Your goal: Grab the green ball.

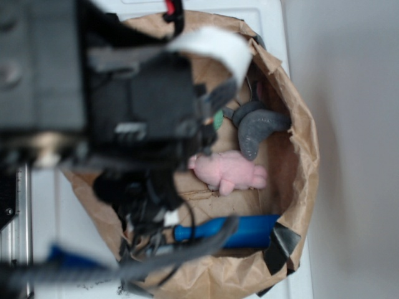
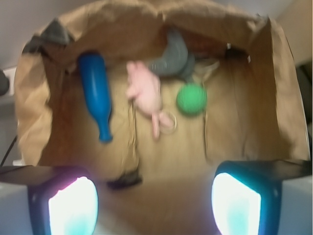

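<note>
The green ball (image 2: 191, 99) lies on the brown paper floor of the bag, just right of the pink plush bunny (image 2: 145, 93) and below the grey plush toy (image 2: 172, 58). In the exterior view only a sliver of the green ball (image 1: 218, 119) shows beside the arm. My gripper (image 2: 154, 205) hangs above the bag's near part, well short of the ball. Its two glowing fingertips (image 2: 73, 208) stand far apart and open, with nothing between them.
A blue bowling-pin toy (image 2: 96, 93) lies left of the bunny. The paper bag's walls (image 2: 276, 88) rise on all sides. A dark scrap (image 2: 124, 181) sits on the floor near the left finger. The pink bunny (image 1: 229, 171) and grey toy (image 1: 255, 128) show in the exterior view.
</note>
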